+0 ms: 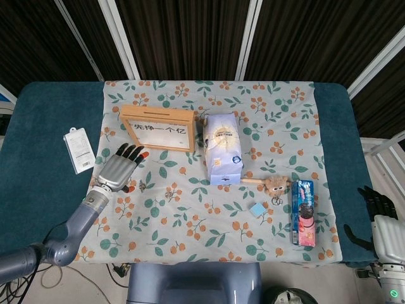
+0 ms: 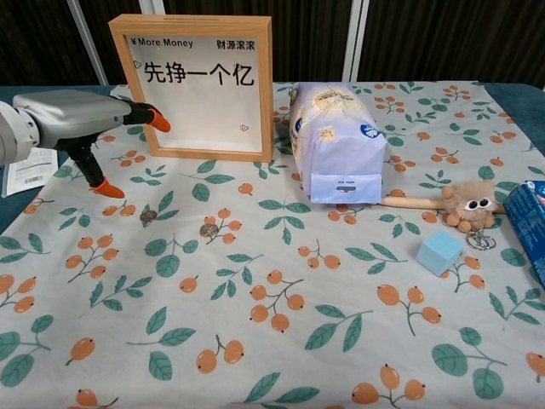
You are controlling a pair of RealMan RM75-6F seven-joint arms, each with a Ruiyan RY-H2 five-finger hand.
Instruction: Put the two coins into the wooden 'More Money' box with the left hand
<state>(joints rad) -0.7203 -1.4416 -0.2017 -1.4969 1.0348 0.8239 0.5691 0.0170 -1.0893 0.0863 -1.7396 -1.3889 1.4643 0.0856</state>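
The left hand (image 1: 118,170) hovered over the tabletop (image 1: 38,190), its fingers (image 2: 156,117) spread apart and empty. Just beyond the fingertips stood the wooden 'More Money' box (image 2: 198,83), upright. The two coins (image 2: 209,229) lay flat on the flowered cloth (image 2: 281,341), a little below and to the right of the thumb. The right hand (image 1: 382,227) hovered off the tabletop's right edge, its fingers apart, holding nothing.
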